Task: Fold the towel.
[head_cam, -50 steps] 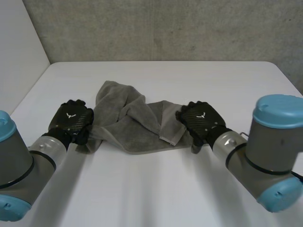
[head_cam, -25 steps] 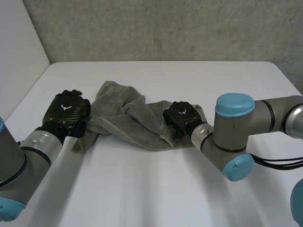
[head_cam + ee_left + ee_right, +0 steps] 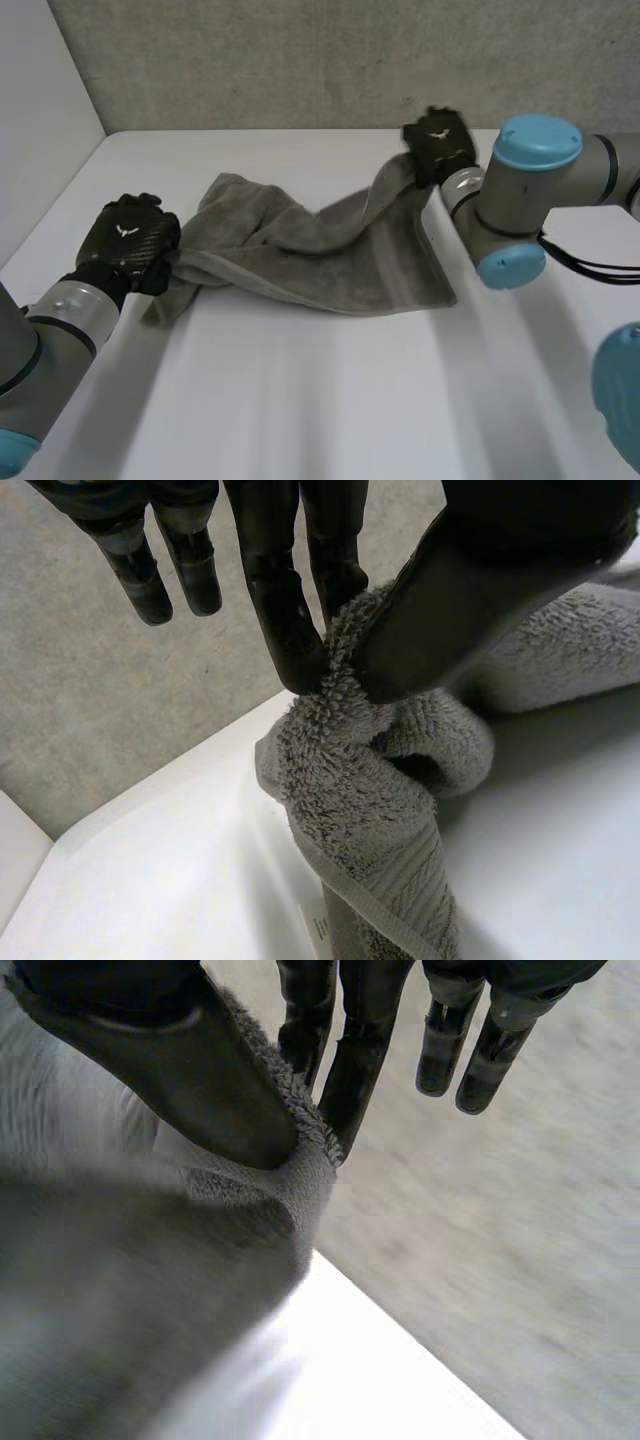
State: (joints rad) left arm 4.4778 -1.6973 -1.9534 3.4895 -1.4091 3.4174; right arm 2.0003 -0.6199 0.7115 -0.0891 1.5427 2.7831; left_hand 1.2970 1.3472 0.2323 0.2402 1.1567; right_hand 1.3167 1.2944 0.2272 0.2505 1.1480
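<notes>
The grey towel [image 3: 320,250] stretched across the middle of the white table [image 3: 330,400], running from near the left edge up toward the far edge on the right. Its one long hem lay flat and fairly straight, facing the near edge, and ended in a free corner resting on the table right of the middle. A broad run of bare table lay between that hem and the near edge, and more lay open toward the far left corner, in front of the concrete wall [image 3: 300,60]. The left hand [image 3: 125,240] sat low by the left edge, back upward, with the bunched end of the towel pinched between its thumb and the fingers [image 3: 285,620]; the other fingers hung straight and apart from the cloth. Below that pinch the cloth twisted into a thick roll that touched the table. The right hand [image 3: 438,143] was raised above the table close to the far edge, the right arm [image 3: 520,190] bent beside it. It held the towel's far corner squeezed between thumb and straight fingers, so the cloth sloped from it down to the table.
</notes>
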